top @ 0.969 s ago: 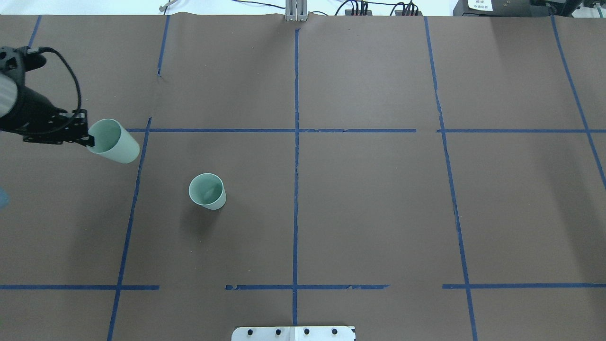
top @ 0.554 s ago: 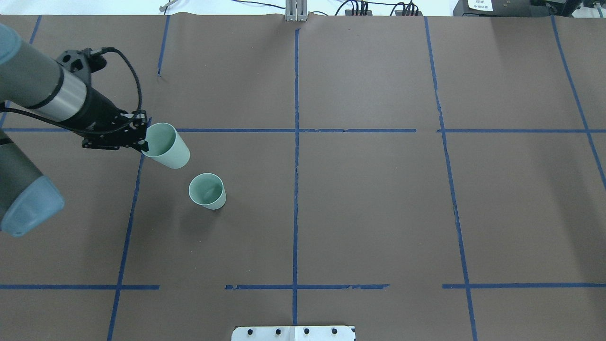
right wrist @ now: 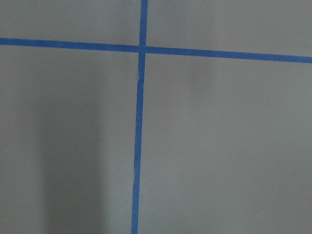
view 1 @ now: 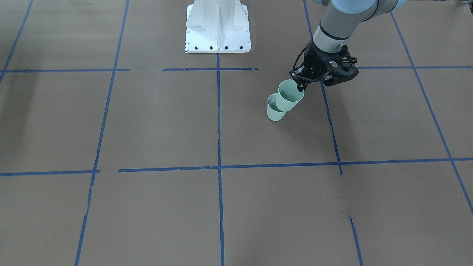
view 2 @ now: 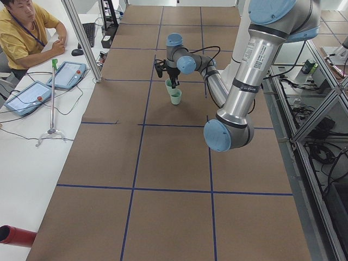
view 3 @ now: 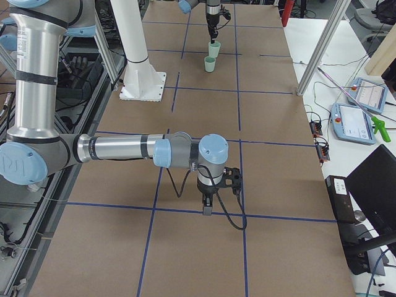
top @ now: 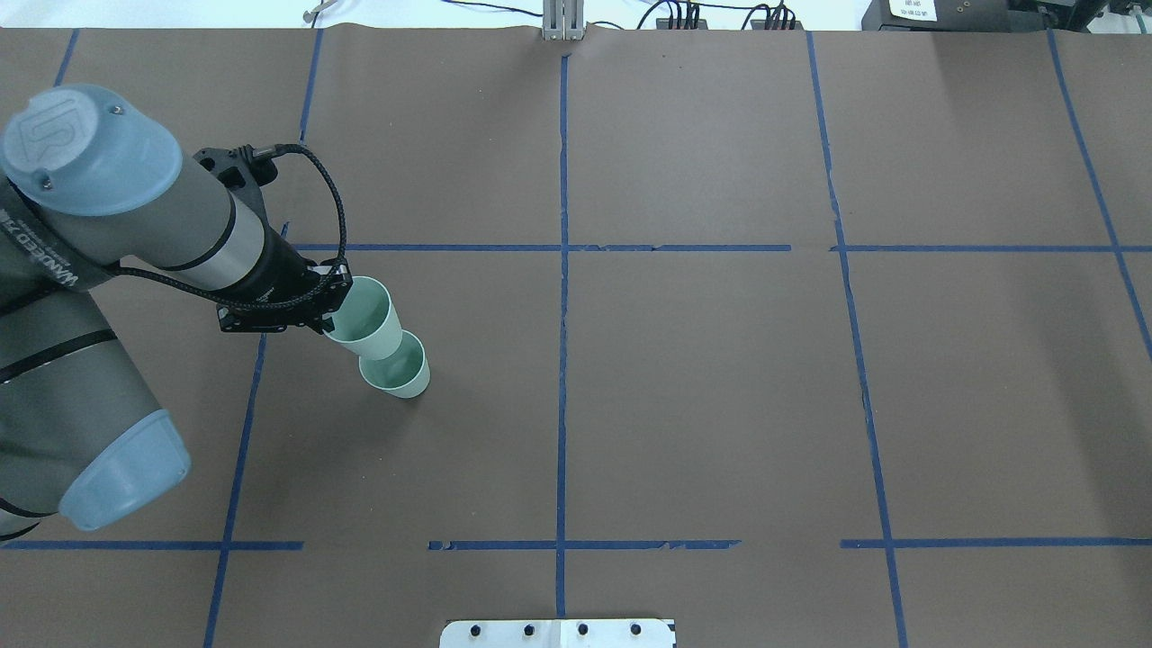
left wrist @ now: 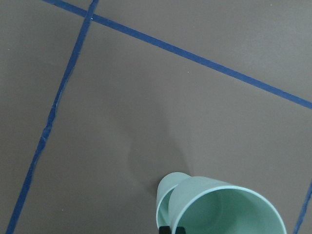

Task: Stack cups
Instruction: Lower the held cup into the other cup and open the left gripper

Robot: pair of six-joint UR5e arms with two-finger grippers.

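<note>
Mint-green plastic is now in one place on the bench (top: 684, 405), not in two. One second ago the left hand (top: 331, 324) held the carried cup (top: 364, 315) far out at the left edge, well apart from the standing cup (top: 396, 371). Since then the arm has swung inward, and in the overhead view the two cups now overlap.

The left hand is closed on the rim of the carried cup, with one finger (left wrist: 170, 228) inside the wall. The cup hangs tilted, with its base toward the mouth of the standing cup. The side views suggest it is raised above that mouth and a little to one side, not yet inserted. The standing cup is upright and has not moved.

I judge the transport nearly done. What remains is to centre the base over the opening, bring the cup upright, lower it and release.

The right hand (view 3: 208, 209) points down at the bench far from the cups. I cannot tell whether it is open or closed.

The bench is covered with brown paper, divided into squares by blue tape (top: 562, 270). The robot's white pedestal (view 1: 218, 26) stands at one edge. At a white side desk sits an operator (view 2: 24, 35) in a yellow shirt, with two teach pendants (view 2: 51, 81) before him.
</note>
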